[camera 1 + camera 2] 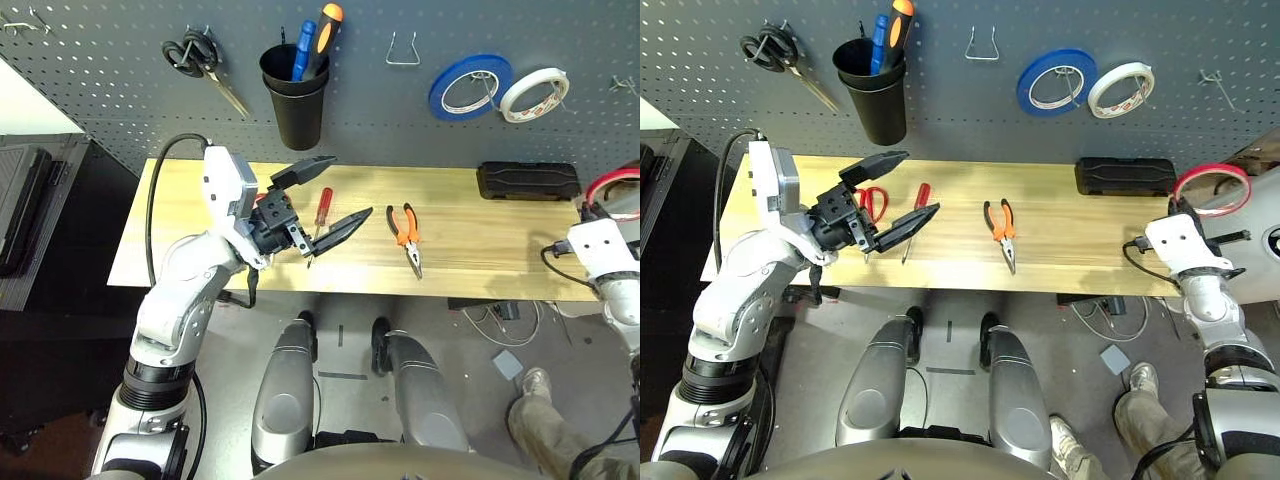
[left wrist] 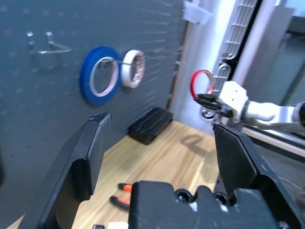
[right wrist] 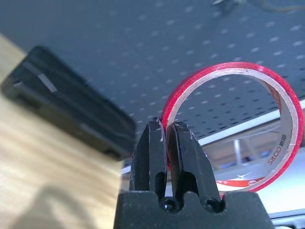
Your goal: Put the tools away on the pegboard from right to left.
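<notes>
Left gripper [image 1: 322, 200] agape, right gripper [image 3: 167, 136] clamped.

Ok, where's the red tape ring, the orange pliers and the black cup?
red tape ring [image 3: 286, 102], right wrist view, on its band.
orange pliers [image 1: 1000, 225], right eye view, near the pivot.
black cup [image 1: 297, 110], left eye view, on its front wall.

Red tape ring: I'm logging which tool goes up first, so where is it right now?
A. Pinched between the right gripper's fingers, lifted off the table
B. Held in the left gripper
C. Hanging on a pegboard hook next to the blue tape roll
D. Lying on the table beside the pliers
A: the right gripper is shut on the red tape ring, which is held up in front of the pegboard.
</notes>
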